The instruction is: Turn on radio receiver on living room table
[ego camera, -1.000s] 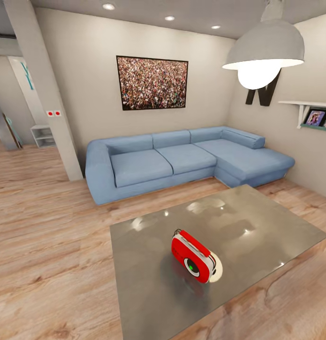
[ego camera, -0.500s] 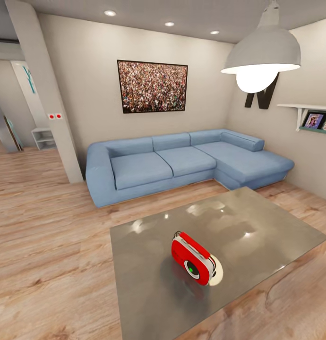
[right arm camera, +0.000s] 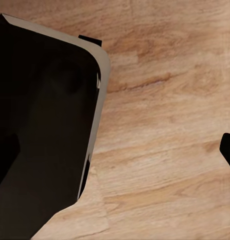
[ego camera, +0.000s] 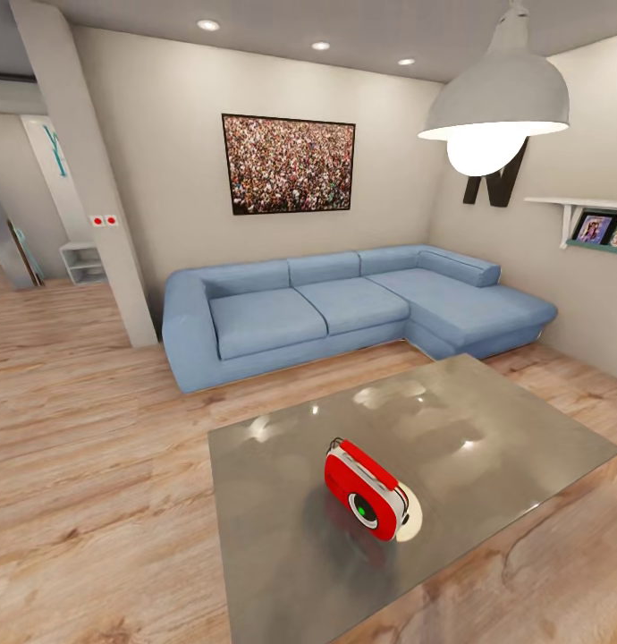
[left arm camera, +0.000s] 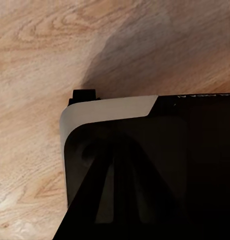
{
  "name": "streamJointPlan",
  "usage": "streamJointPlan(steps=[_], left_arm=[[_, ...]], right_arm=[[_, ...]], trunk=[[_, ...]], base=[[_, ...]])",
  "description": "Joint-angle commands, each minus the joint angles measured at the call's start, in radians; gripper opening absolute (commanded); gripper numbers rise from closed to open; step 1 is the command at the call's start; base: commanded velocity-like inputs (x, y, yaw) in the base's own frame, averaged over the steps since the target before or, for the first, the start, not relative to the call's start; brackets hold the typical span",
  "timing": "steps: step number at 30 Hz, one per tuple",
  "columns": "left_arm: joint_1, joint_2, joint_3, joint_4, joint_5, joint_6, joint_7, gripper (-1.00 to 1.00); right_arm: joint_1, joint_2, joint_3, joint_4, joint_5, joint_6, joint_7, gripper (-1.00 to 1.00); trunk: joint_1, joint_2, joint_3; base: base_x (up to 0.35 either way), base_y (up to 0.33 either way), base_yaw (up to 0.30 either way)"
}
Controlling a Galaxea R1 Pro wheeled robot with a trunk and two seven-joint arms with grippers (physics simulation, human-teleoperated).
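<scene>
Radio receiver on table nr centre; sofa beyond.

Red radio receiver, white sides, green-centred dial; glossy grey table; blue sofa; light wood floor.

This place is a home, more exactly a living room. A big blue L-shaped sofa stands in the corner against the beige walls, and above it hangs a framed photo of a crowd. In front of the sofa there is a low rectangular table with a glossy grey top on a light wooden plank floor. A white pendant lamp hangs from the ceiling and is lit, and small round spotlights are set in the ceiling. A white wall shelf on the right carries small framed pictures, as people keep at home.
</scene>
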Motion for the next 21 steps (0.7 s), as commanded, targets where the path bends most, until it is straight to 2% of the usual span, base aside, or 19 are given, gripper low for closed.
streamJointPlan(steps=[1, 21], left_arm=[[0.0, 0.0, 0.001, -0.001, 0.0, 0.0, 0.0, -1.0], [0.0, 0.0, 0.001, -0.002, 0.0, 0.0, 0.0, -1.0]], right_arm=[[0.0, 0.0, 0.0, 0.0, 0.0, 0.0, 0.0, 1.0], [0.0, -0.001, 0.002, 0.001, 0.002, 0.0, 0.0, 1.0]], trunk=[[0.0, 0.0, 0.0], [0.0, 0.0, 0.0]], base=[[0.0, 0.0, 0.0], [0.0, 0.0, 0.0]])
